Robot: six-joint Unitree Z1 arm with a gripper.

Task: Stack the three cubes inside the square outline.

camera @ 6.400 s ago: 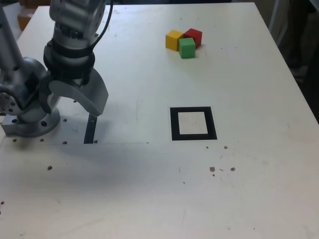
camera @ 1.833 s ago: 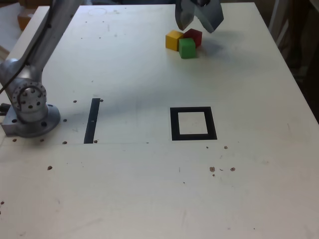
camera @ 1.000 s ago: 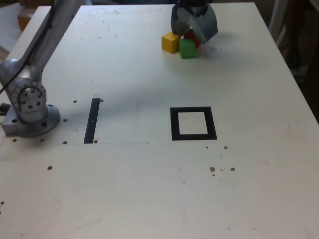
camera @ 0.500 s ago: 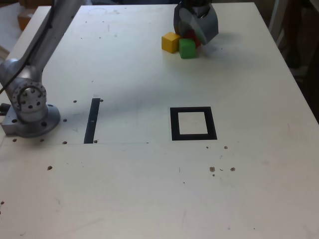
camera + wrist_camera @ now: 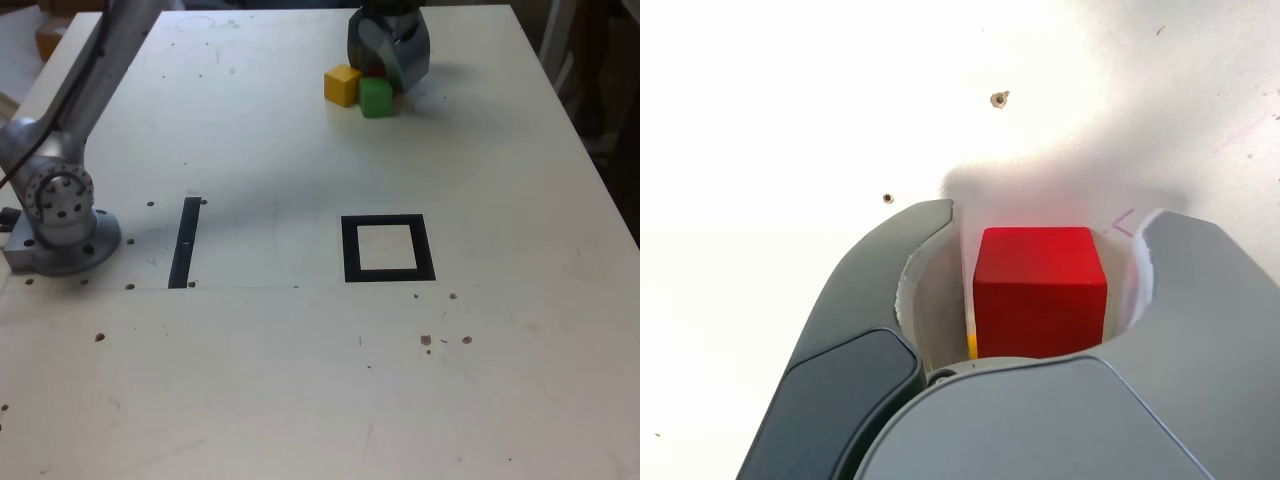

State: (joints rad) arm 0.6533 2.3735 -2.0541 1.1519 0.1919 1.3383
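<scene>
A grey, curved-jawed pincer (image 5: pixel 1048 222) straddles a solid red cube (image 5: pixel 1040 290) at the far part of a scuffed white surface (image 5: pixel 270 380), its jaws parted on either side of the block. From where I stand, a sliver of surface seems to show between block and jaws, and I cannot tell whether either one touches it, so a firm grip is unproven. Crowding is the chief hazard: a solid green cube (image 5: pixel 376 98) sits just beside the pincer, on its near side, and a solid yellow cube (image 5: pixel 342 86) lies just beyond it toward the exterior view's left. A jaw closing low could rub the yellow one (its edge peeks out beside a jaw in the wrist view) and shove it aside, or pinch it along with the red. Should the jaws meet the red block off-centre, it could twist and sit crooked in the grip, making a poor base or a leaning layer later. Lifting early could drop it. The black-bordered square outline with a white centre (image 5: pixel 388 276), well apart from the pincer on its near side, awaits its first cube.
</scene>
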